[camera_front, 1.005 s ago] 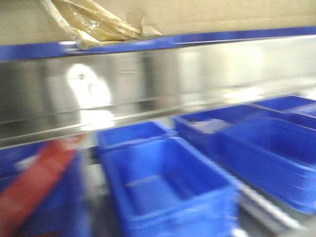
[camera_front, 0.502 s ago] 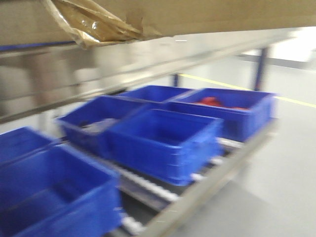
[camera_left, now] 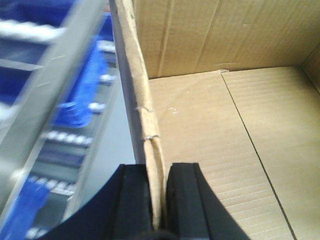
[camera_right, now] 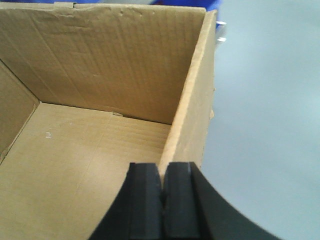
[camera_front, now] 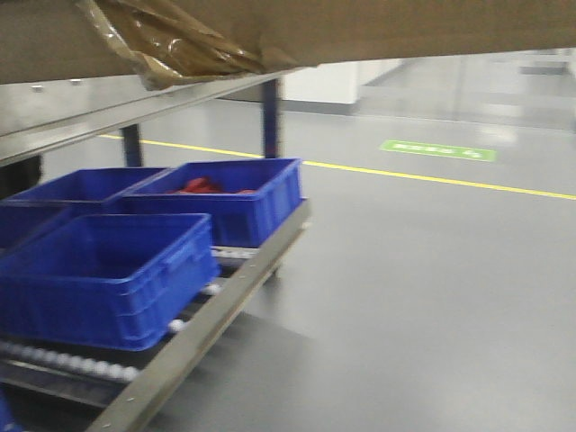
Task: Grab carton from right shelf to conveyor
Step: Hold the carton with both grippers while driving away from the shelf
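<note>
carton (camera_right: 95, 150), open-topped brown corrugated board with a wad of wrinkled tape (camera_front: 171, 45) on its face, is carried aloft, the steel shelf rail (camera_front: 81, 112) below its lower edge and blue bins (camera_front: 99, 270) lower. left gripper (camera_left: 157, 172) and right gripper (camera_right: 161, 170) each clamp an opposite side wall, jaws nearly closed, probably to keep the wide load level; conveyor unseen.

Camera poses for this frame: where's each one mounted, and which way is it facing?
Exterior front: on the robot's front, beneath the held carton, facing forward over blue bins on the steel shelf and grey floor; no robot parts show.
Left wrist: behind the left gripper, looking into the carton; it clamps the left wall.
Right wrist: behind the right gripper, looking into the carton; it clamps the right wall.
Shared: both wrist views show the carton's inside bottom; front and left wrist both show the bins.
</note>
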Available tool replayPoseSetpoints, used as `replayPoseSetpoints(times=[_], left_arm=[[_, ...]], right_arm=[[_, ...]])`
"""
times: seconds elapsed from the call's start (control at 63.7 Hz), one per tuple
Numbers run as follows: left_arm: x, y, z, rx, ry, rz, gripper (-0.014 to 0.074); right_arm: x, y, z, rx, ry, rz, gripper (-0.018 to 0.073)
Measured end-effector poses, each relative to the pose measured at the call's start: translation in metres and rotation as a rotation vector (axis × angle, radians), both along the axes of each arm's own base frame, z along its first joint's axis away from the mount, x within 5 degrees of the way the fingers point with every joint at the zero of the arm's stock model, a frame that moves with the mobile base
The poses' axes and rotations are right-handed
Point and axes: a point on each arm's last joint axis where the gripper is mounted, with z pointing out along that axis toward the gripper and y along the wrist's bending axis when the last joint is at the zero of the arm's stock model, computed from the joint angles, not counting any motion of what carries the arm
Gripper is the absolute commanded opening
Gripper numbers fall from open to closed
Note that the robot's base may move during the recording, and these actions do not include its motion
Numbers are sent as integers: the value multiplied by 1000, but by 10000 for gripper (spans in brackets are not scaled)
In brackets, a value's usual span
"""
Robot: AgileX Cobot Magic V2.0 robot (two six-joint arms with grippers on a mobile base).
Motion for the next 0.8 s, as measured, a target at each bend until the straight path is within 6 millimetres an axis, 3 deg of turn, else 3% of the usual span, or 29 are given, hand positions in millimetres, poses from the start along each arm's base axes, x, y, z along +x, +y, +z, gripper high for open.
replayPoseSetpoints(times=[0.801], left_arm=[[0,0,0,0,0,0,-17]], right_arm=[[0,0,0,0,0,0,-67]])
